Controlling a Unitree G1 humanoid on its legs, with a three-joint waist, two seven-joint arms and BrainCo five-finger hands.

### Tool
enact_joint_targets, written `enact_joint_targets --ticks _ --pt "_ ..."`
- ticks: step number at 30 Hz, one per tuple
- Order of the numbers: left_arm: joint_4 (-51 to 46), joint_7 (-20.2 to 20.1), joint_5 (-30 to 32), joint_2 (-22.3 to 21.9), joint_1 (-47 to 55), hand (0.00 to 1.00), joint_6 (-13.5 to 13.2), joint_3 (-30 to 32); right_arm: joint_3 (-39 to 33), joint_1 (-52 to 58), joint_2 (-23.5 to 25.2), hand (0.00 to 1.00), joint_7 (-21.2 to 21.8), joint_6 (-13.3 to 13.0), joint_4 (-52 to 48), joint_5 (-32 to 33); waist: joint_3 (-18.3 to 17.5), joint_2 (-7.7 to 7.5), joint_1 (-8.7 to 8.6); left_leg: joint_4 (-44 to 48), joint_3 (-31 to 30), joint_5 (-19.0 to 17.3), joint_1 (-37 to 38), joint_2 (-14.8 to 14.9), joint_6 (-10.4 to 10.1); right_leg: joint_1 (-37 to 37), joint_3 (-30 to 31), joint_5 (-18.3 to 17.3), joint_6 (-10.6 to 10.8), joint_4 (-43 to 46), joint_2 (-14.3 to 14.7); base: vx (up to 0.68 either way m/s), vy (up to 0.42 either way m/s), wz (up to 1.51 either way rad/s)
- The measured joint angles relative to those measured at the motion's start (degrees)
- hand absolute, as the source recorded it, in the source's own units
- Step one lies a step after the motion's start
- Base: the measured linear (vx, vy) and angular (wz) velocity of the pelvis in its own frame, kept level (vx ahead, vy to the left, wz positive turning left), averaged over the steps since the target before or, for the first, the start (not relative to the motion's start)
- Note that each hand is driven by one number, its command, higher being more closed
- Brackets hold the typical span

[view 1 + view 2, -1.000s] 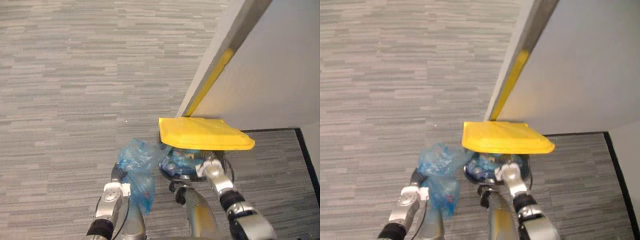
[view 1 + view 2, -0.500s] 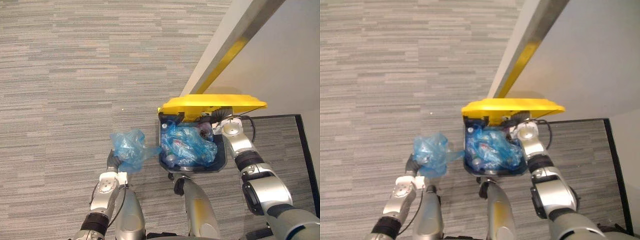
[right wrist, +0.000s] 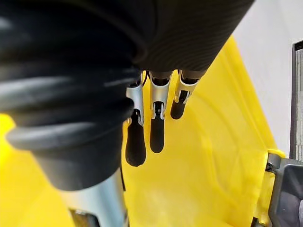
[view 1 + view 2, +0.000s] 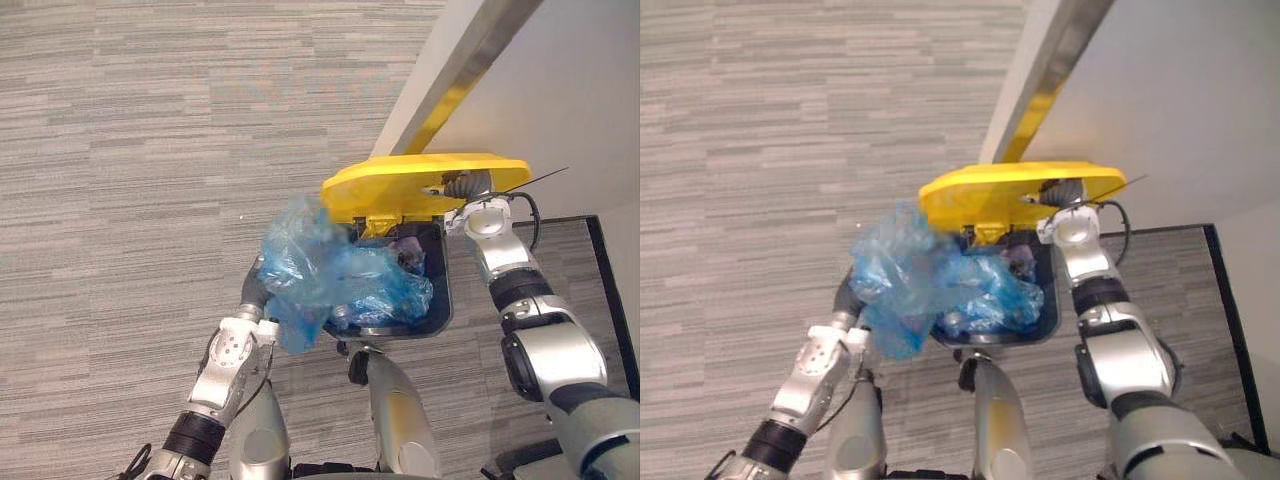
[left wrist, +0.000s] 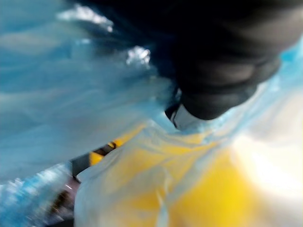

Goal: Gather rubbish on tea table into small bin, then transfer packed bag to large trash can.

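A crumpled blue rubbish bag (image 4: 300, 265) hangs in the air over the left rim of the dark large trash can (image 4: 445, 305), with my left hand (image 4: 254, 295) shut on its underside. More blue plastic with rubbish (image 4: 395, 290) lies inside the can. The can's yellow lid (image 4: 420, 180) stands raised. My right hand (image 4: 462, 187) is under the lid's far right edge. In the right wrist view its fingers (image 3: 156, 125) are straight and rest against the lid's yellow underside (image 3: 208, 156).
A white wall panel (image 4: 560, 90) rises right behind the can, and its metal edge with a yellow stripe (image 4: 450, 95) slants upward. Grey striped carpet (image 4: 150, 150) spreads to the left and ahead. A black strip (image 4: 603, 280) runs along the floor at the right.
My left hand has carried the blue bag up and to the right, from beside the can to over its rim. My right hand has pushed the yellow lid from partly open to raised.
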Motion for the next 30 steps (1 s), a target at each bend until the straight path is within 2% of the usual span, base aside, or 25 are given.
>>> enact_joint_targets --ticks 4,8,15,21,24,27,30 --pt "-3.87 -0.22 -0.30 -0.16 -1.92 1.00 -0.62 -3.88 1.48 -0.82 0.01 0.00 0.27 0.01 0.00 1.05 0.00 0.00 -0.06 0.31 0.85 -0.02 0.00 0.01 0.04 0.31 0.78 1.25 0.16 -1.84 0.47 -0.03 0.006 -0.11" --pt "-4.48 -0.26 -0.72 -2.54 -7.08 1.00 -0.89 -10.20 4.67 -2.34 0.02 0.00 1.27 0.25 0.00 1.12 0.01 0.10 -0.66 0.77 1.44 -0.34 0.13 -0.05 0.66 1.79 1.23 3.51 0.54 -5.22 0.90 -0.06 0.013 -0.09" --pt "-5.38 0.23 0.00 -6.27 -11.67 1.00 -1.37 -15.99 6.44 -3.41 0.20 0.00 2.23 0.45 -0.03 1.10 -0.19 0.48 -0.88 0.74 2.82 -0.36 0.42 0.12 0.70 2.21 2.38 5.47 -0.53 -7.87 1.78 -0.04 -0.009 -0.10" --pt "5.57 1.62 3.37 -7.81 -15.55 1.00 -1.08 -15.54 6.45 -4.29 0.25 0.00 2.13 0.46 -1.54 0.84 -0.28 0.64 -1.09 2.50 2.88 -0.75 -2.16 0.99 0.14 0.50 2.33 6.18 -0.72 -8.28 2.41 -0.02 -0.017 -0.04" --pt "13.56 3.02 6.34 -7.30 -16.14 1.00 1.00 -12.37 7.32 -4.80 0.15 0.00 2.00 0.47 -3.11 0.72 -0.25 0.67 -1.34 3.55 2.80 -0.87 -3.84 1.78 0.06 -0.09 2.28 7.40 -1.16 -9.85 3.20 -0.03 -0.034 -0.08" --pt "17.95 3.86 8.10 -6.36 -17.62 1.00 1.68 -11.25 7.54 -4.92 -0.02 0.00 1.87 0.47 -3.31 0.61 -0.22 0.67 -1.37 3.86 2.51 -0.88 -4.74 2.06 0.03 -0.72 2.05 7.49 -1.29 -9.80 3.35 -0.03 -0.052 0.03" --pt "21.95 4.29 9.61 -5.41 -22.50 1.00 2.46 -10.46 7.54 -5.81 -1.10 0.00 1.30 0.32 -5.50 0.59 -0.13 0.65 -1.44 5.66 1.17 -0.89 -9.16 2.09 0.00 -3.82 1.55 8.11 -0.66 -9.69 3.31 -0.06 -0.068 0.08"
